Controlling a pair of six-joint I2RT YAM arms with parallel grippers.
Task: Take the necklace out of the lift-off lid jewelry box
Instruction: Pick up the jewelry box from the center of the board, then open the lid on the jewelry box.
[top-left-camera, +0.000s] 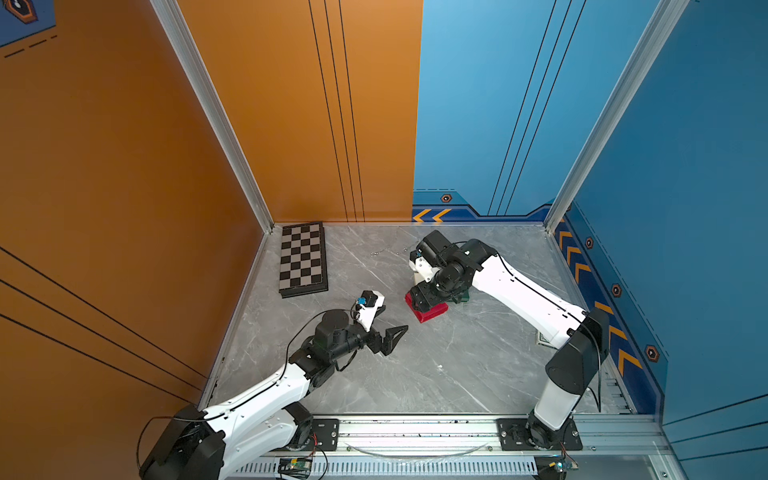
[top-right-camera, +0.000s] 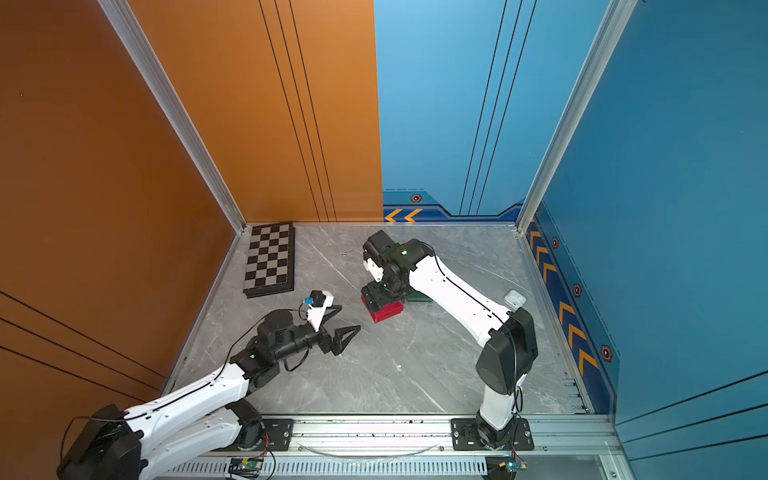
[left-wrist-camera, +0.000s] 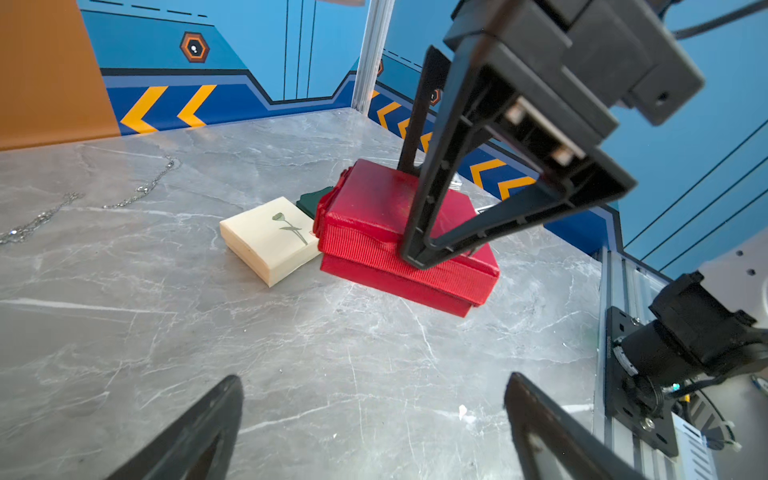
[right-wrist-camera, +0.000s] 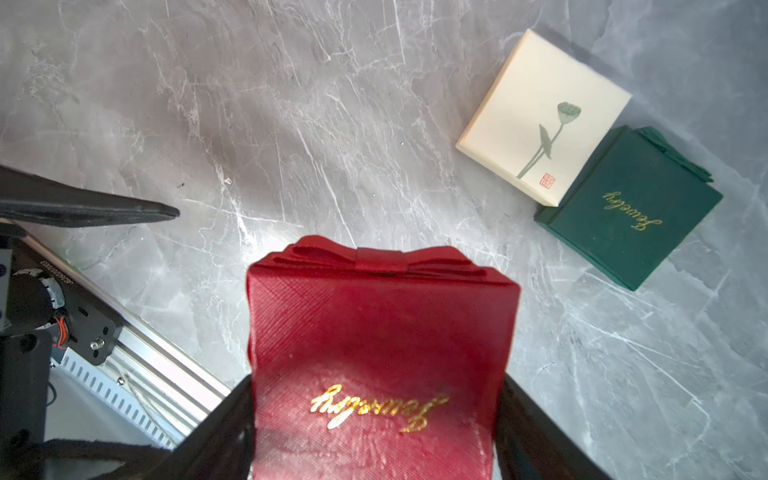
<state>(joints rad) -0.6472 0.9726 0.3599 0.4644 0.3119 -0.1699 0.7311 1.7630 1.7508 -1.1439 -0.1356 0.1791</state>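
**Right gripper (top-left-camera: 420, 306) clamped on red box lid, left gripper (top-left-camera: 390, 322) wide & empty**

Top views: red box (top-left-camera: 434, 313) is held up above mid-table (top-left-camera: 415, 374), lid on. The right gripper holds it from above and its body hides most of the box. The left gripper is near the box on the robot's left, fingers spread wide w/ nothing btwn them. Silver chain (top-left-camera: 384, 251) lies loose on the table by the back wall, well apart from the box. Chessboard (top-left-camera: 302, 259) is in the far-left corner.

Left wrist: right gripper fingers straddle the lid (left-wrist-camera: 374, 195), near finger pressed on its ribbed side wall. Lid sits slightly askew on the base (left-wrist-camera: 395, 291). Cream box (left-wrist-camera: 266, 237) and green box (left-wrist-camera: 311, 199) are beyond the red box. Left gripper fingertips (left-wrist-camera: 232, 386) stand far apart.

Right wrist: the lid fills the lower frame w/ gold "Jewelry" script and a bow at the far edge. One black finger sits against each side. Cream & green boxes touch each other, apart from the red box. Box inside is hidden by the lid, so can't tell what's in it.
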